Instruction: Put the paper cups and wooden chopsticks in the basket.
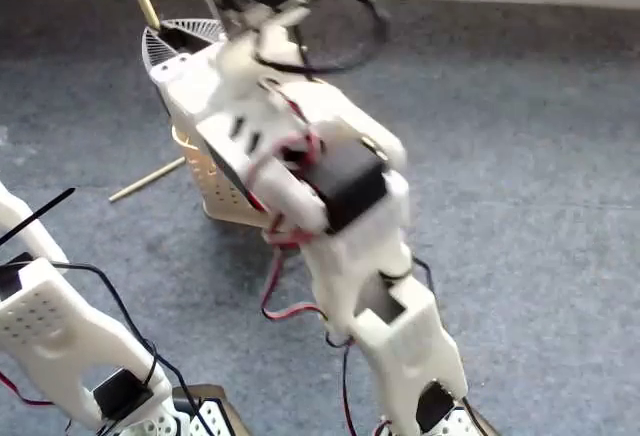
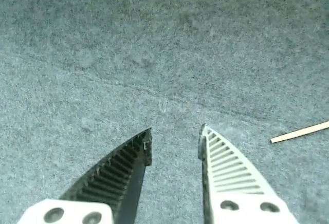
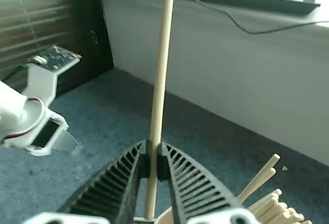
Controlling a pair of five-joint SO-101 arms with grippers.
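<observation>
Wooden and upright, a chopstick [image 3: 162, 54] is clamped in the right claw [image 3: 153, 158], its long axis directed straight beyond the tips. The left claw [image 2: 175, 142] is seen released.

Your carpet [image 2: 154, 39] was speckled grey-blue, the chopstick [image 3: 163, 54] pale tan, the basket [image 1: 215, 191] cream with a grid of holes; your left gripper [image 2: 176, 131] was half black, half white, both ribbed.

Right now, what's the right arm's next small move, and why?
Probably lower a little and open the right gripper. It is shut on an upright chopstick near the basket, with other chopsticks bunched just below. Releasing from lower should keep it from bouncing out.
</observation>
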